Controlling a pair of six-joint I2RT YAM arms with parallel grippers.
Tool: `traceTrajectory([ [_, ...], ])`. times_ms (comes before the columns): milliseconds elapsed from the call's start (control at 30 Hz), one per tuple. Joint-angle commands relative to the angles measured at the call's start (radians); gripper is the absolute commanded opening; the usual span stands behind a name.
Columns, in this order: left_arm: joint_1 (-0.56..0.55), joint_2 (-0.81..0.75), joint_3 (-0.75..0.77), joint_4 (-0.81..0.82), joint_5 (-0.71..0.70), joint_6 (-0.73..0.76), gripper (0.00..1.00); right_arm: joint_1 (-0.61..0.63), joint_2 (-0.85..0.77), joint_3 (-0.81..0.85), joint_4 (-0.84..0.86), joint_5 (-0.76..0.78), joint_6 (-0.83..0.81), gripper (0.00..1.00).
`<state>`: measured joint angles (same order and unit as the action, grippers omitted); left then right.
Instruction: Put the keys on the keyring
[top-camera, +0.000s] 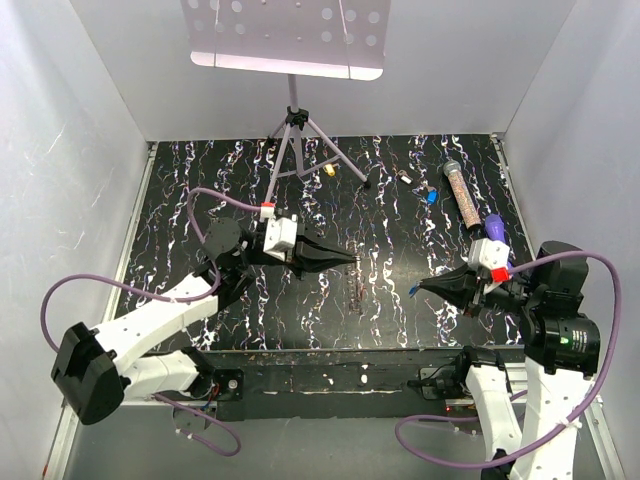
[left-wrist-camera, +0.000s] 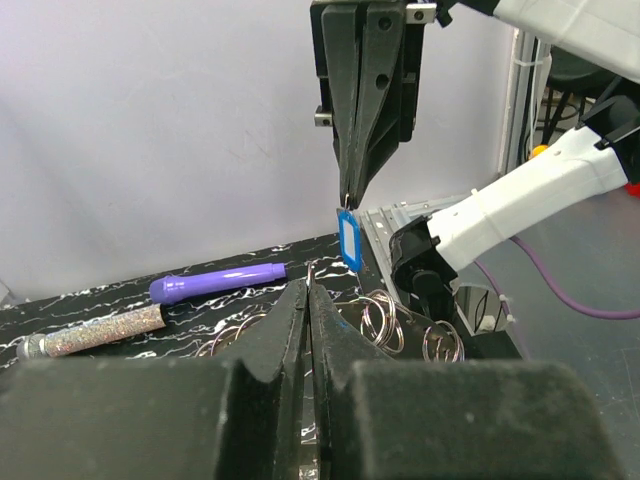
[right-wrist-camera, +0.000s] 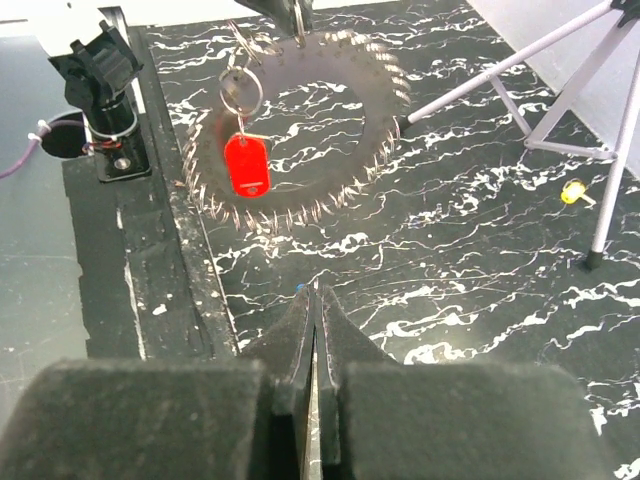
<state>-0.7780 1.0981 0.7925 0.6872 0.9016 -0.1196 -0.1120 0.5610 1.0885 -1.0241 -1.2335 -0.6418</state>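
Nearest, the right gripper is pinched shut on a blue key that dangles from its tips. Just beyond, the left gripper is clamped on the keyring, a red key already hanging from it; farther back, a yellow key lies on the table

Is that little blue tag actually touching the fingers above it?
Touching. The left wrist view shows the blue tag hanging from the tips of the shut right fingers, no gap.
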Motion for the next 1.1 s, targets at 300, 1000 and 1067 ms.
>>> traceTrajectory([
  [300, -0.003, 0.079, 0.054, 0.02, 0.066, 0.117, 0.0, -0.002, -0.118, -0.117, 0.071, -0.121, -0.159, 0.01],
  [1000, -0.069, 0.108, -0.073, 0.043, 0.082, 0.264, 0.0, 0.173, -0.081, -0.197, 0.2, -0.045, -0.217, 0.01],
  [1067, -0.07, 0.114, -0.073, 0.031, 0.071, 0.273, 0.0, 0.247, -0.084, -0.223, 0.255, 0.014, -0.193, 0.01],
])
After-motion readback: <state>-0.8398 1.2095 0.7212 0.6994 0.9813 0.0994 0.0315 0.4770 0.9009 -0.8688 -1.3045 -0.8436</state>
